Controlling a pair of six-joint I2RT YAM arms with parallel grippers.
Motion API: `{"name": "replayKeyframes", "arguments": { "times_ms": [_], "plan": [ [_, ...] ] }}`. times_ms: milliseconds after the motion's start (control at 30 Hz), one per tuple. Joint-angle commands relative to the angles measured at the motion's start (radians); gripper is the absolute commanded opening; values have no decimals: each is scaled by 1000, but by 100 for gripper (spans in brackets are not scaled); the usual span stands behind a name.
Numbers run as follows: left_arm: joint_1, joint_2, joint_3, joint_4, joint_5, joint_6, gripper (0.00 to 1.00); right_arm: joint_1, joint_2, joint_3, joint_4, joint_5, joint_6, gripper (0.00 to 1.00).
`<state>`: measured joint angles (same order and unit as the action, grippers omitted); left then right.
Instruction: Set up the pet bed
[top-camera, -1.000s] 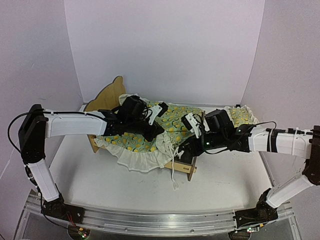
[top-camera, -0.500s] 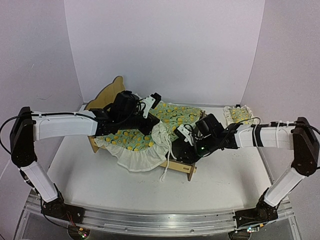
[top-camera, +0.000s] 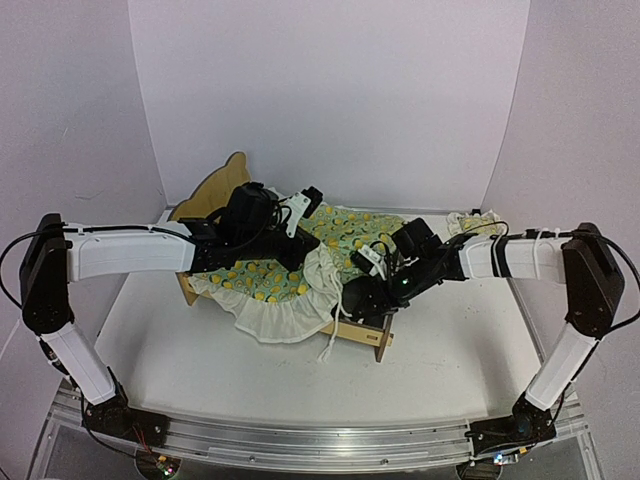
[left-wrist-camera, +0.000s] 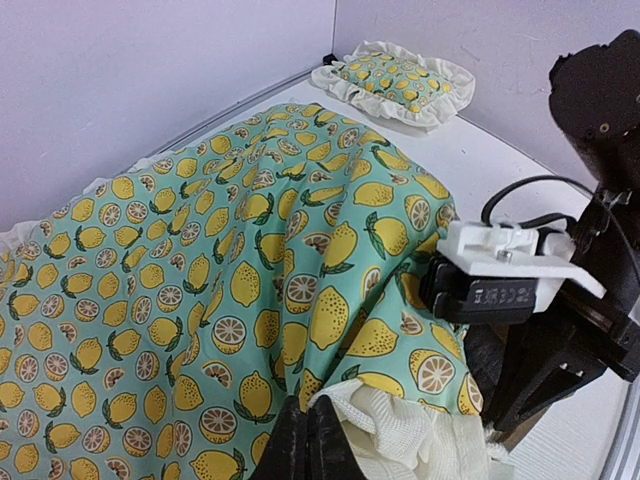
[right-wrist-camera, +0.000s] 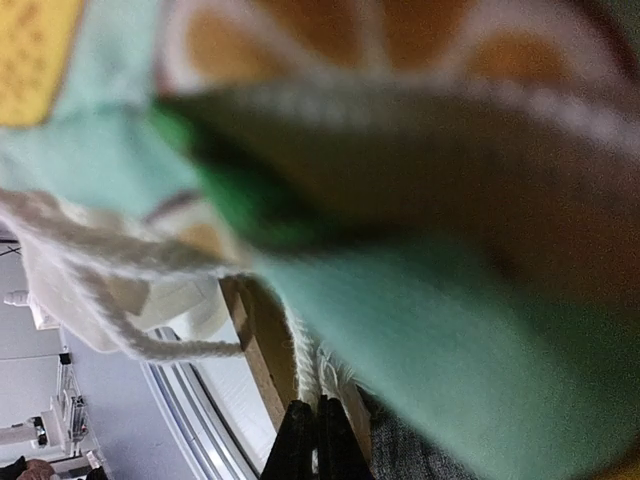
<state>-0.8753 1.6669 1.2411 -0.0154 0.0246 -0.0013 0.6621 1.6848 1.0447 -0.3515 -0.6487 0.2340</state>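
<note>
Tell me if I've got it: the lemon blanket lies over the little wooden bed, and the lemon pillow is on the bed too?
Not quite. The lemon blanket does lie over the wooden bed, but the lemon pillow is not on it: it sits on the table near the back corner, apart from the bed. The left wrist view shows this.

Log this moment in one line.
left gripper: shut on green lemon-print ruffled blanket | right gripper: shut on same blanket | blanket: draped over light plywood bed frame | matching pillow: apart
</note>
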Motion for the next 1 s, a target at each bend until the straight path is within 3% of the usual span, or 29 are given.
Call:
{"name": "replayKeyframes", "arguments": {
  "times_ms": [0, 200, 367, 600, 833, 967],
  "plan": [
    [9, -31, 8, 60, 9, -9, 0, 4, 26, 37, -20, -54, 8, 0],
    [9, -25, 10, 60, 13, -10, 0, 17, 46, 41, -52, -7, -57, 0],
    [9, -16, 18, 60, 23, -12, 0, 92, 63, 51, -65, 131, -143, 0],
    [8, -13, 17, 60, 30, -11, 0, 152, 63, 89, -206, 348, -184, 1],
    [9, -10, 13, 61, 37, -14, 0, 158, -5, 123, -256, 340, -138, 27],
    [9, -16, 9, 61, 33, -14, 0, 150, -77, 129, -236, 330, -113, 48]
  ]
}}
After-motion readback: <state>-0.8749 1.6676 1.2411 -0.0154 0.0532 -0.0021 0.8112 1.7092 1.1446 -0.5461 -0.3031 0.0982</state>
